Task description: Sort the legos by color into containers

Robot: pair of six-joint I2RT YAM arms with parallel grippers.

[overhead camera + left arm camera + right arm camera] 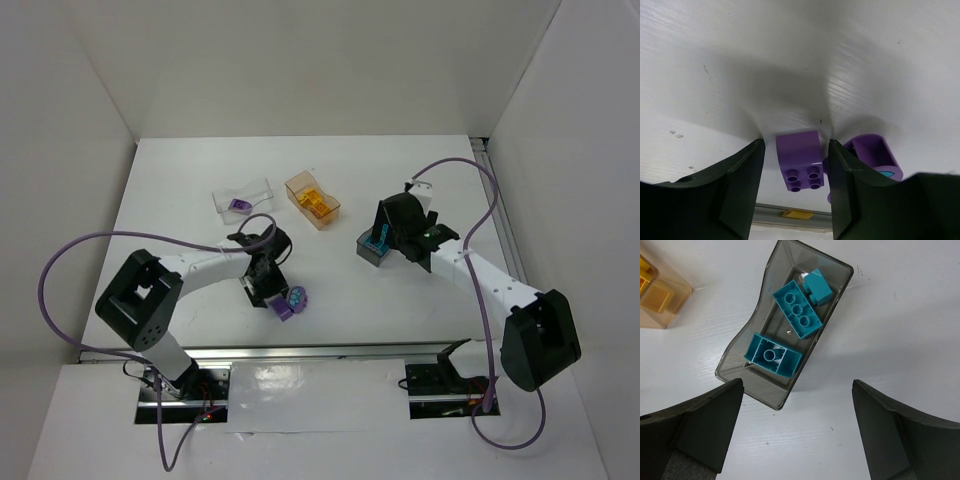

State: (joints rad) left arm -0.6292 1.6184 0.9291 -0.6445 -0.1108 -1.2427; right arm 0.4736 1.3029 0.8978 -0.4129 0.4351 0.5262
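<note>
The left gripper [796, 147] sits low over the table [790, 60], its jaws partly spread on either side of a purple brick [800, 165] that lies studs sideways, with a thin gap showing on each side. A rounded purple piece [872, 156] lies just beyond the right finger. The right gripper [797, 390] hangs wide open and holds nothing above the smoky grey bin [735, 367], which contains three cyan bricks [797, 309]. Near it, the amber bin [325, 213] holds yellow bricks [314, 203], and the clear bin [250, 190] holds one purple piece [238, 205].
</note>
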